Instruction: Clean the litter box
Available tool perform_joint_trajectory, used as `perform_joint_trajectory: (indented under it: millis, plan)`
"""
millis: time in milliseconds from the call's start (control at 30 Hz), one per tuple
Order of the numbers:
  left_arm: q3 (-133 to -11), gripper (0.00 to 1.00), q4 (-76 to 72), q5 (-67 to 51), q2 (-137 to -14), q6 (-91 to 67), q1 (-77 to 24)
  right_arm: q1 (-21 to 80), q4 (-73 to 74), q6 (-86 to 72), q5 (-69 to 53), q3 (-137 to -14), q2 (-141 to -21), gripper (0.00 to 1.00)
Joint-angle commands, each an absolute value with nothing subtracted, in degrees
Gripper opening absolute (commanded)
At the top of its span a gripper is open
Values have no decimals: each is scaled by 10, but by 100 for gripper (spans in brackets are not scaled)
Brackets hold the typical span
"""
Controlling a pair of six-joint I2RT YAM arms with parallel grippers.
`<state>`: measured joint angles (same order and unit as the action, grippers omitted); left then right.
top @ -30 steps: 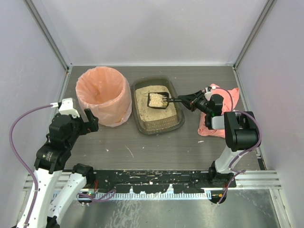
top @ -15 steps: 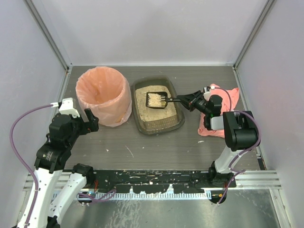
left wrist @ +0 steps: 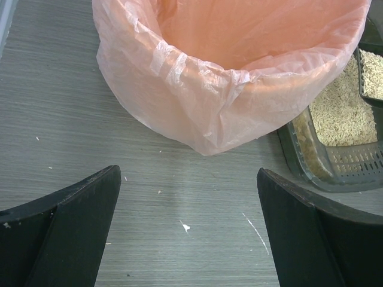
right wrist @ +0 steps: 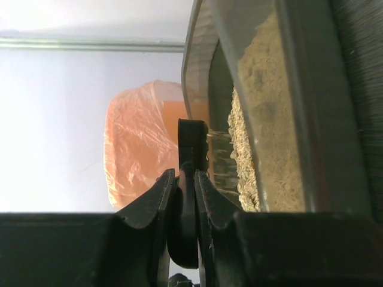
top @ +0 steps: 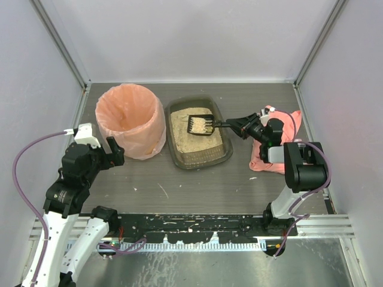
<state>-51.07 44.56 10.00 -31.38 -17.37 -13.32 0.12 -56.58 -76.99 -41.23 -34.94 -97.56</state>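
Observation:
The litter box (top: pixel 222 156), a shallow dark tray of beige litter, lies mid-table, its corner also in the left wrist view (left wrist: pixel 299 156) and its rim in the right wrist view (right wrist: pixel 197 66). A black slotted scoop (top: pixel 201 124) hangs over the box's far half with a little litter in it. My right gripper (top: pixel 237 125) is shut on the scoop's handle (right wrist: pixel 186 197), seen edge-on between the fingers. My left gripper (top: pixel 112 150) stands open above bare table (left wrist: pixel 188 215), just in front of the bin.
A round bin lined with a peach-pink bag (top: pixel 130 119) stands left of the box, close to it (left wrist: pixel 239 66). A pink cloth (top: pixel 287 128) lies under the right arm. Grey walls close in the table. Litter crumbs (left wrist: pixel 184 226) dot the wood.
The scoop has lifted slightly toward the box's far end and much of its litter has sifted through the slots. The left arm has not moved.

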Motion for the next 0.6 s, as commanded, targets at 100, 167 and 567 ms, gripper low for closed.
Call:
perform_joint_trajectory:
  millis: [100, 167, 567]
  plan:
    - [-517, 98, 423, 90, -314, -171, -128, 7, -561, -750, -406, -367, -952, 1]
    - [-517, 98, 423, 91, -313, -171, -128, -15, -601, -777, -383, -340, -945, 1]
    - [-517, 98, 423, 90, -314, -171, -127, -1, -581, -766, -400, -365, -949, 1]
